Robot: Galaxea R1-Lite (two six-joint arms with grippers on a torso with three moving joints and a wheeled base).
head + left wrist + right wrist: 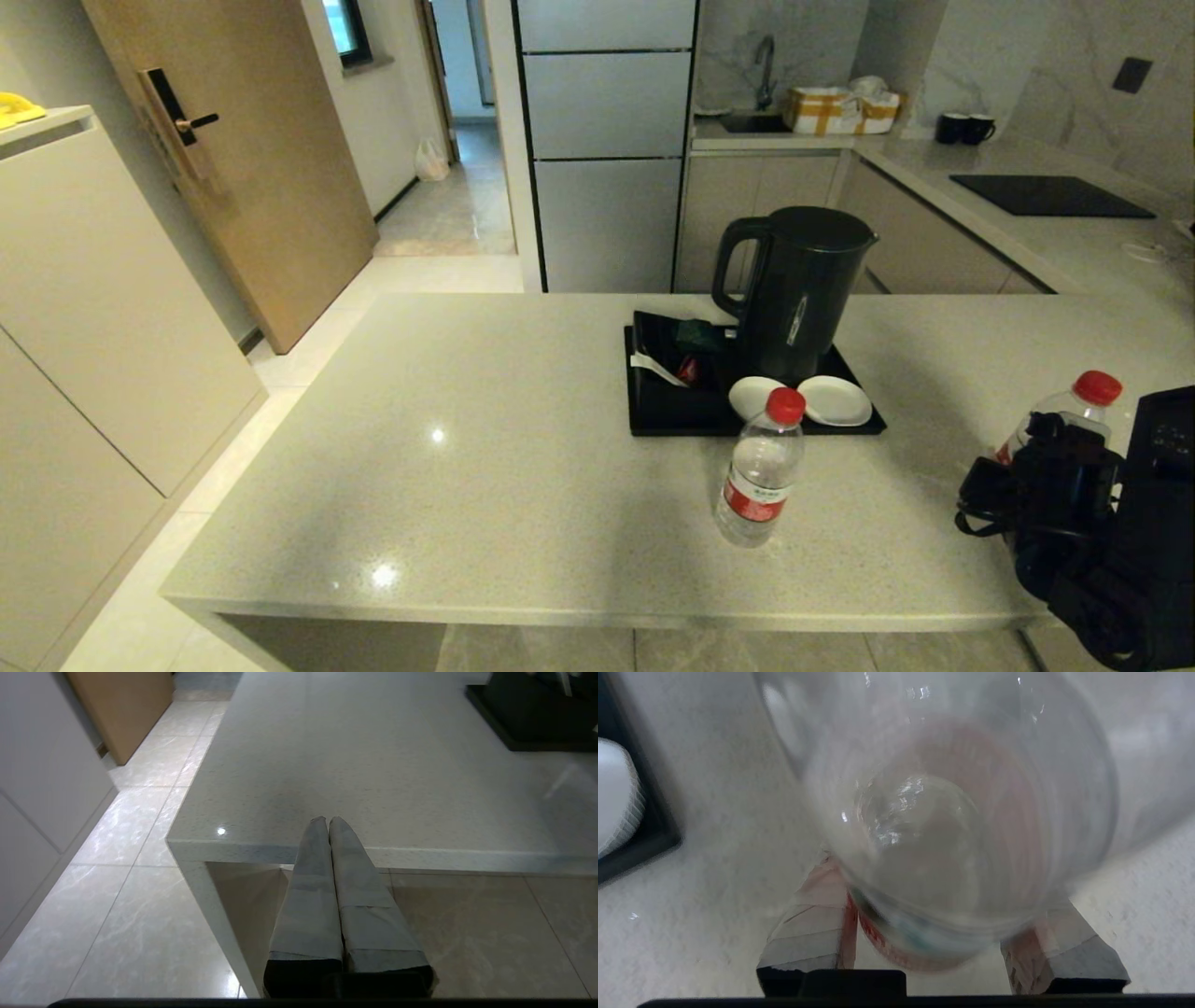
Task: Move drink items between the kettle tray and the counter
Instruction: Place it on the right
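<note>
Right now my right gripper pinches a bottle at the counter's four o'clock. Another bottle stands at six o'clock from the tray. My left gripper, fingers pressed together, hangs off the counter's near edge.

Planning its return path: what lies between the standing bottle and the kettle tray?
Only bare counter, head view: standing bottle sits just before the kettle tray.

Home kitchen.
Sink, cooktop, cabinets, and a kettle on a stone surface.
</note>
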